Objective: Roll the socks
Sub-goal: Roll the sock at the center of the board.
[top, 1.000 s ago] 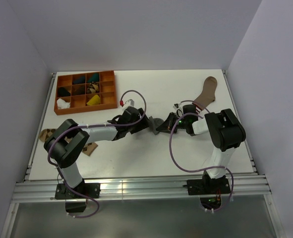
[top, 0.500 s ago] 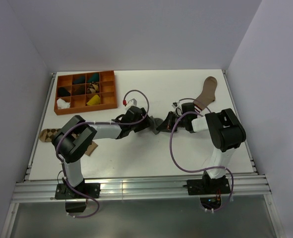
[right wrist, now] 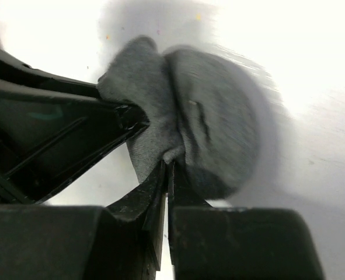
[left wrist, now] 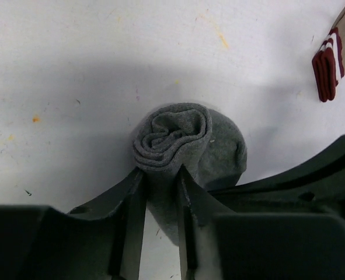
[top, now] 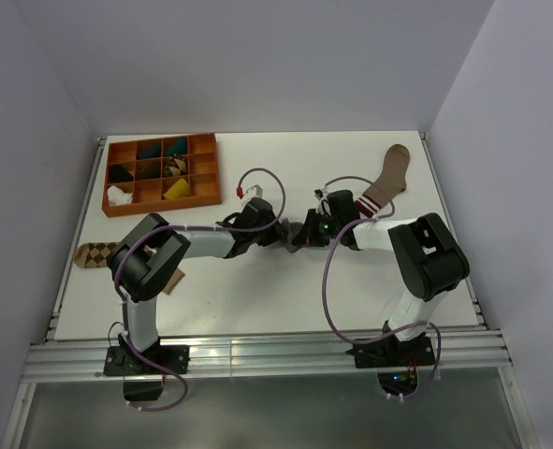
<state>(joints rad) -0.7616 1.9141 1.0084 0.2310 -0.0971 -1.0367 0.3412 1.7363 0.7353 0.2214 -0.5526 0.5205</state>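
Observation:
A grey sock (top: 298, 232), wound into a tight roll, lies at the middle of the table between both grippers. In the left wrist view the roll's spiral end (left wrist: 173, 135) faces the camera, and my left gripper (left wrist: 160, 175) has its fingers pressed against the fabric on both sides. From the right, my right gripper (right wrist: 169, 166) is shut on a small fold of the same sock (right wrist: 213, 134). In the top view the left gripper (top: 282, 230) and right gripper (top: 312, 231) nearly meet over the roll. No black or white sock lies loose on the table.
An orange compartment tray (top: 219, 168) with rolled socks in several cells stands at the back left. A brown sock with a maroon-and-white striped cuff (top: 388, 178) lies at the back right. A diamond-patterned sock (top: 91, 254) lies at the left edge.
The left gripper reached right and narrowed its jaws onto the grey roll. The right gripper stayed in place with the sock's fold.

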